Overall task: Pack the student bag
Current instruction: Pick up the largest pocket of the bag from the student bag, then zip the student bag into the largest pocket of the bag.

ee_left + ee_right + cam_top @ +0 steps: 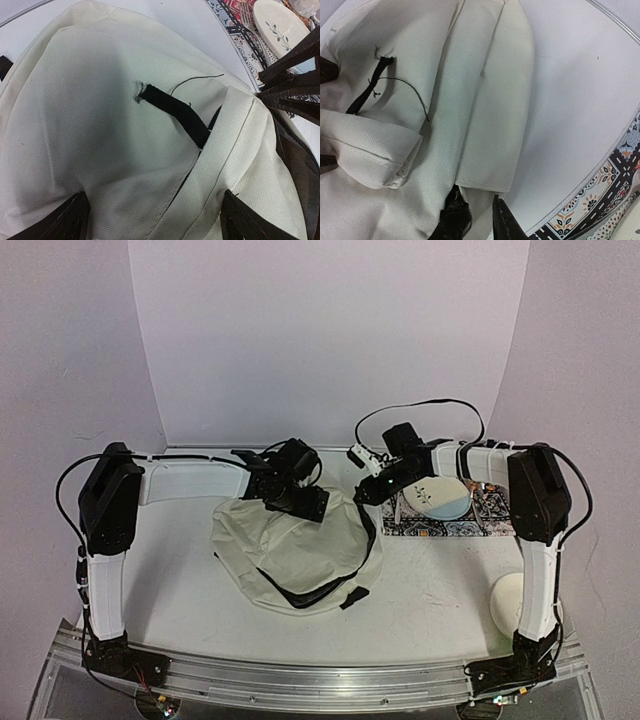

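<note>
At the near edge a metal rail (320,680) carries both arm bases. Just past the right base, a pale round thing (508,602) rests on the tabletop (430,580); what it is cannot be told.

The bag (290,550) lies flat in the middle of the tabletop, between the two arms and a little left of centre. It is cream, with a black zip line curving along its near right side and a black strap end poking out at its lower right edge.

The left pincer (157,222) hangs over the far part of the bag, with its fingers (70,220) down in the fabric and a fold of the cloth between them. Below it a short black loop (175,110) with a frayed end and a loose thread runs across the cloth into a folded seam.

The right pincer (480,220) is at the bag's far right edge, close to the left one. Its fingers (455,217) are nearly together with cream fabric showing in the narrow gap; whether they actually pinch the cloth cannot be told.

Farther right, beyond the bag and apart from it, a patterned mat (450,525) lies on the tabletop with a white plate (442,498) bearing a leaf sprig on it.
</note>
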You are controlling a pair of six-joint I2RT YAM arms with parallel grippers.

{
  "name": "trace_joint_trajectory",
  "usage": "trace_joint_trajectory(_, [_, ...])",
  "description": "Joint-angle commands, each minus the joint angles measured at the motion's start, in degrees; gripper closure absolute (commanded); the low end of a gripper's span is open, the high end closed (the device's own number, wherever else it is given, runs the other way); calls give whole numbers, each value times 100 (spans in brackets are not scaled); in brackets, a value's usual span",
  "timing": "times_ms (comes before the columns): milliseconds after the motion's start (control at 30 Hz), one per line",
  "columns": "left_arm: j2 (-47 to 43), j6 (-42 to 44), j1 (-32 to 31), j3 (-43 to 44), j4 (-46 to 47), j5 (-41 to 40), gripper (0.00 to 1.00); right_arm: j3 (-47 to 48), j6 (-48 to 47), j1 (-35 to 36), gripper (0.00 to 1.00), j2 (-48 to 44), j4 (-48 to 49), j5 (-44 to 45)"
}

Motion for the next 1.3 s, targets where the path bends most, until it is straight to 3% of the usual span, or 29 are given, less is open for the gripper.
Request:
trace_joint_trajectory(0, [-40,34,53,220,-191,216,9,154,-6,-33,88,-78,-140,-269])
trace_joint_trajectory(333, [165,21,53,429,-220,204,10,-460,-6,-33,100,-863,-135,-136])
trace_joint_trajectory(700, [510,-251,71,664,-415,-168,10,-1401,250,86,100,-1800,-141,-88])
trace_joint_trajectory(1033, [1203,-820,304,1206,-511,-54,16,-2722,795,769,100,-3146,-175,-44])
trace_joint_trajectory(1267, [1652,-1125,311,1642,-493,-24,18,-3271,1239,1463,100,-3435,-229,-752])
